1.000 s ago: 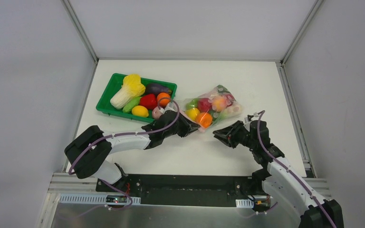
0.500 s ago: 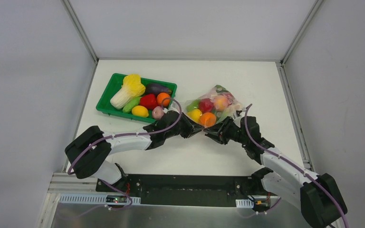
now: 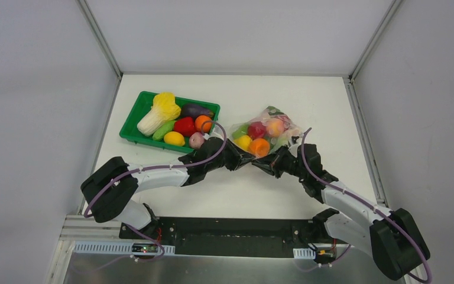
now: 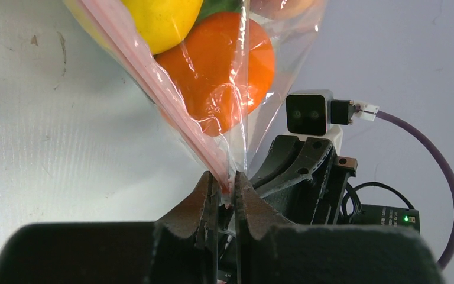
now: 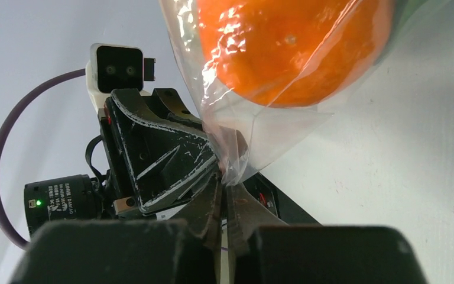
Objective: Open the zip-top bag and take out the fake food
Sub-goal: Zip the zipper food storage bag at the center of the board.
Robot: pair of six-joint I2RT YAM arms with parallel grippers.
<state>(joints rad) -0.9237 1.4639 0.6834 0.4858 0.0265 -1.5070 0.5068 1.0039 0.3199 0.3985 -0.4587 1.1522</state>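
The clear zip-top bag [image 3: 264, 134] lies mid-table, its near corner raised between both grippers. Inside it I see fake food: an orange [image 3: 259, 147], a yellow fruit [image 3: 242, 142], a red apple [image 3: 256, 129] and a peach [image 3: 274, 128]. My left gripper [image 3: 247, 162] is shut on the pink zip strip [image 4: 171, 106] at the bag's near corner. My right gripper [image 3: 261, 164] faces it, shut on the clear film [image 5: 236, 160] of the same corner. The orange shows in the left wrist view [image 4: 224, 65] and fills the top of the right wrist view [image 5: 284, 47].
A green tray [image 3: 131, 119] at the back left holds a napa cabbage [image 3: 161, 111], an eggplant [image 3: 194, 109], a red pepper [image 3: 184, 126], a lemon [image 3: 174, 138] and other produce. Grey walls enclose the white table [image 3: 307, 100].
My right gripper moved left from the open table to the bag's near corner and shut on the film. The left gripper kept its hold and barely moved.
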